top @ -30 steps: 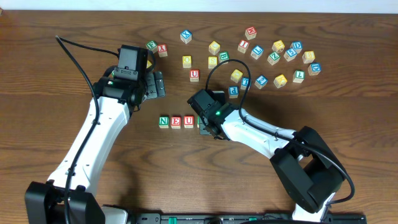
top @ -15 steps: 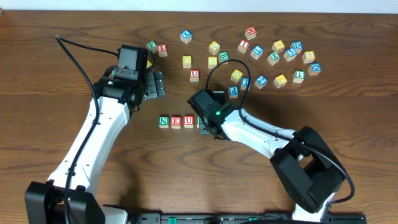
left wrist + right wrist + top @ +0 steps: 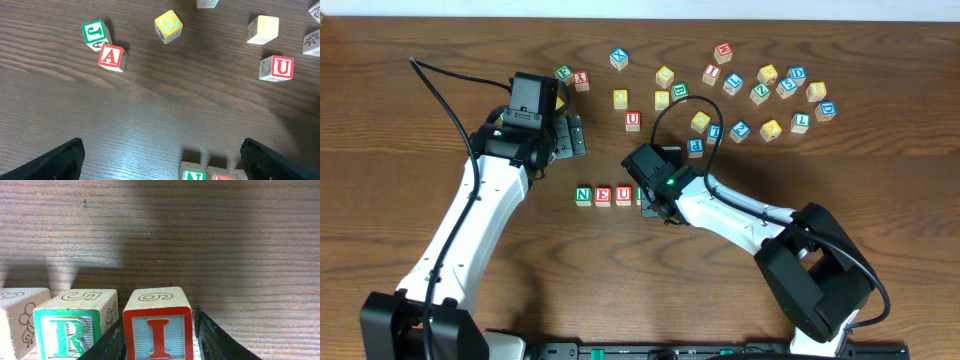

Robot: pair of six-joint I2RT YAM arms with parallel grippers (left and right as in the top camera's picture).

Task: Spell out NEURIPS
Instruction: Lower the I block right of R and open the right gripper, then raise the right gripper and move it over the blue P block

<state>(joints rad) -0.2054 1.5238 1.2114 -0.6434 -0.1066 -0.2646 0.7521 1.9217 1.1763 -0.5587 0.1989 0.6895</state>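
Note:
A row of cubes lies mid-table: green N [image 3: 583, 195], red E [image 3: 603, 195] and red U [image 3: 623, 195]. The wrist view shows green R [image 3: 75, 325] with red I [image 3: 158, 325] right beside it on the wood. My right gripper [image 3: 159, 335] straddles the I cube. Its left finger sits against the cube and a thin gap shows at its right finger [image 3: 215, 340]. From above, the right gripper [image 3: 650, 200] hides the I cube. My left gripper [image 3: 162, 155] hangs wide open and empty behind the row, with the N cube [image 3: 192, 173] at the frame's lower edge.
Many loose letter cubes [image 3: 740, 90] are scattered along the back of the table. A green J [image 3: 95, 33] and a red A [image 3: 112, 56] lie at back left. A yellow cube [image 3: 168, 26] and a spare red U [image 3: 276, 68] lie behind the row.

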